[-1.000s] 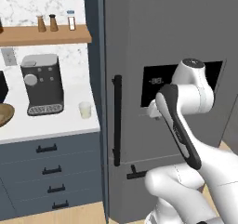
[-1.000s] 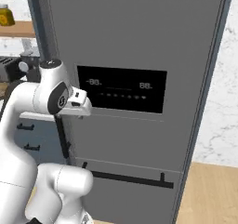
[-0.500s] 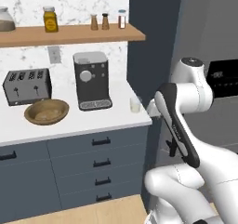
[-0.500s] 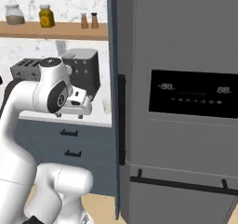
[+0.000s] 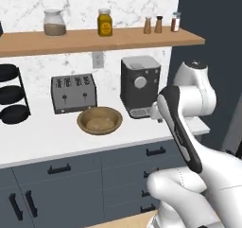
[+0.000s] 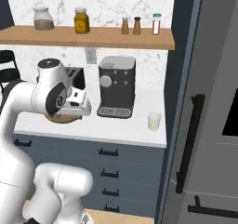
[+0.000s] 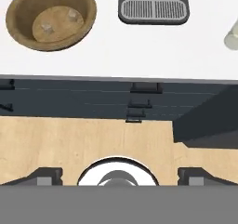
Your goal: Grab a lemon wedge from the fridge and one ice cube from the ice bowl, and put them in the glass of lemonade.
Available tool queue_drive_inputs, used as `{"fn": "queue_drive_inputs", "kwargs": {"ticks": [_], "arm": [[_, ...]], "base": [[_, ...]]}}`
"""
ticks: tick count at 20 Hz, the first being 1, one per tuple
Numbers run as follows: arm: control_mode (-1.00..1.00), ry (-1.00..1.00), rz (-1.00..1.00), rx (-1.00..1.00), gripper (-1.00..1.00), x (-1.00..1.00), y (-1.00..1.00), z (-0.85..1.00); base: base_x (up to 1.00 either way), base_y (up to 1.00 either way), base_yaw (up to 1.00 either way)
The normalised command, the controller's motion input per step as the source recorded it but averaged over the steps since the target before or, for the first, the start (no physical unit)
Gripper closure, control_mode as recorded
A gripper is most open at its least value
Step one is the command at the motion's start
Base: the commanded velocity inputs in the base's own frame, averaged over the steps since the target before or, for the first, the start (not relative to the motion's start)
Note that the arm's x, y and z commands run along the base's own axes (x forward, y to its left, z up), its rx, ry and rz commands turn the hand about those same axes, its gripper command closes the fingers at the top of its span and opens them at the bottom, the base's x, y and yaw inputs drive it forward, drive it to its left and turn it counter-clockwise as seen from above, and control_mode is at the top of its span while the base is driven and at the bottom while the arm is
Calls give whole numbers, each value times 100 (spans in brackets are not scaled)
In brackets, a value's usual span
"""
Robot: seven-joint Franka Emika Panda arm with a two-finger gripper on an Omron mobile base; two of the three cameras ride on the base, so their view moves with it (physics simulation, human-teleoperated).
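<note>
Hand view shows you the ice bowl [image 7: 51,16] up and to the left of the gripper [image 7: 119,175], on the white counter [image 7: 139,51]; two ice cubes [image 7: 70,16] lie inside. The glass of lemonade [image 7: 231,36] sits far right, beside the coffee machine [image 7: 153,4]. The jaws are spread wide and empty, pointing down at the wooden floor [image 7: 83,144] before the drawers [image 7: 93,100]. Since a second ago the base has driven left, from the fridge [image 6: 209,125] to the counter.

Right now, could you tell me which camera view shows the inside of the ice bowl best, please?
The hand view: it looks down into the ice bowl, showing two clear cubes on its bottom. The left base view shows the bowl at a slant, cubes indistinct. In the right base view the arm hides most of it.
</note>
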Motion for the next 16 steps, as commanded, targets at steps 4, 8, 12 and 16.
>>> {"fn": "queue_drive_inputs", "kwargs": {"ticks": [4, 8, 12, 16], "arm": [[100, 0, 0, 0, -100, 0, 0, 0], [100, 0, 0, 0, -100, 0, 0, 0], [-100, 8, 2, 0, -100, 11, 0, -38], [-100, 26, 4, -3, -100, 2, 4, -47]], "base": [[100, 22, 0], [52, -34, 2], [3, -1, 1], [0, 0, 0]]}}
